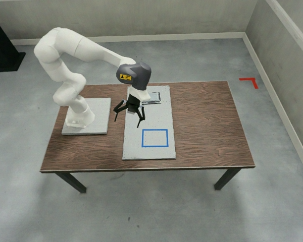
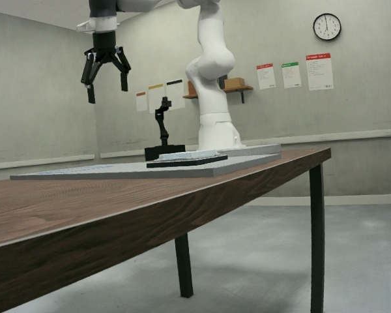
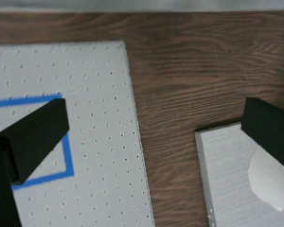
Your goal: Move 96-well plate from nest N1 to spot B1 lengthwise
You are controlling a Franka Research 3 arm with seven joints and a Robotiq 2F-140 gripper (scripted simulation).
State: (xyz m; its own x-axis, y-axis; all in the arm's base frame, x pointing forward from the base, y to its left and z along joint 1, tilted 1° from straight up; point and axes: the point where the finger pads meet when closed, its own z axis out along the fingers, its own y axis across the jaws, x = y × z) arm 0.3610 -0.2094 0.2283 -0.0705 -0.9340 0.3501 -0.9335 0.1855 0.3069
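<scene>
Top view: the gripper (image 1: 129, 116) is held wide open and empty above the perforated board (image 1: 160, 150); the 96-well plate (image 1: 153, 97), partly hidden, is seated in the plate nest (image 1: 159, 101).

Exterior view: the gripper (image 2: 105, 87) is raised well above the plate.

Wrist view: the taped outline (image 3: 66, 158) is seen, apparently beneath one finger (image 3: 35, 137).
</scene>
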